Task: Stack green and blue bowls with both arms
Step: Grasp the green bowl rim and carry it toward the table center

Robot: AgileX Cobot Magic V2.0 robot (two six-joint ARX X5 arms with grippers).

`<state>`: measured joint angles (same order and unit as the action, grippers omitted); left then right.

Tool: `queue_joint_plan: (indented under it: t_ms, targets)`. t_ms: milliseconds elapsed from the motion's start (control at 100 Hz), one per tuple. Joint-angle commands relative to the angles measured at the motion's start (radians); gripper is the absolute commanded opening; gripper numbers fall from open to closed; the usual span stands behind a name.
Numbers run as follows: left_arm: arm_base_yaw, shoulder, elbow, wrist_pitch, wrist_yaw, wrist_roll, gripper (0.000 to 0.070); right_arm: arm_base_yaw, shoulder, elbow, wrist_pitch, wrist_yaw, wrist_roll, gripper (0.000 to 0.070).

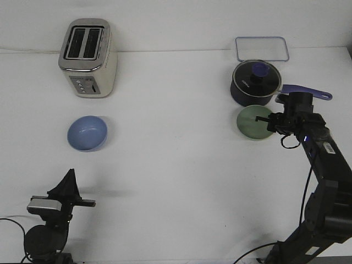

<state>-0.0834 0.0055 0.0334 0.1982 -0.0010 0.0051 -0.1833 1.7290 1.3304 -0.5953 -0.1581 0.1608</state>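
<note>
On the bench's left, the blue bowl [87, 133] sits untouched, the left end effector [70, 181] parked near (its opening unclear). At right, the right end effector [273, 123] reaches the green bowl [253, 122]'s rim; grip unclear. Stacking looks barely begun.

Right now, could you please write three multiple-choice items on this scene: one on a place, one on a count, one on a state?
1. The blue bowl sits in front of the:
A toaster
B saucepan
C clear lid

2. How many slots does the toaster have?
A one
B two
C four

3. The right gripper is:
A parked low
B over the toaster
C at the green bowl's rim

Key: 1 A, the toaster stands just behind the bowl. 2 B, two dark slots show on top. 3 C, its fingers reach the bowl's right edge.
</note>
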Motion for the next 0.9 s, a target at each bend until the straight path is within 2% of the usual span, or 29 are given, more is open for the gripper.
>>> queue_joint_plan:
  t_ms: [0, 120, 200, 360, 450, 660, 890]
  targets:
    - [-0.002, -0.001, -0.019, 0.012, 0.001, 0.002, 0.0014, -0.002, -0.069, 0.018, 0.006, -0.027, -0.008, 0.0001]
    - [-0.002, -0.001, -0.019, 0.011, 0.001, 0.002, 0.0014, 0.001, -0.183, 0.018, -0.049, -0.105, -0.013, 0.0001]
    - [-0.002, -0.001, -0.019, 0.011, 0.001, 0.002, 0.0014, 0.013, -0.253, 0.016, -0.086, -0.124, -0.016, 0.0001]
    - [-0.002, -0.001, -0.019, 0.012, 0.001, 0.002, 0.0014, 0.099, -0.385, -0.04, -0.124, -0.216, -0.02, 0.0001]
    - [-0.002, -0.001, -0.019, 0.011, 0.001, 0.002, 0.0014, 0.19, -0.454, -0.114, -0.116, -0.209, -0.014, 0.0001]
    - [-0.002, -0.001, -0.019, 0.012, 0.001, 0.002, 0.0014, 0.439, -0.511, -0.268, -0.07, -0.193, 0.073, 0.0001]
    - [-0.002, -0.001, -0.019, 0.012, 0.001, 0.002, 0.0014, 0.673, -0.476, -0.39, 0.031, -0.12, 0.142, 0.0]
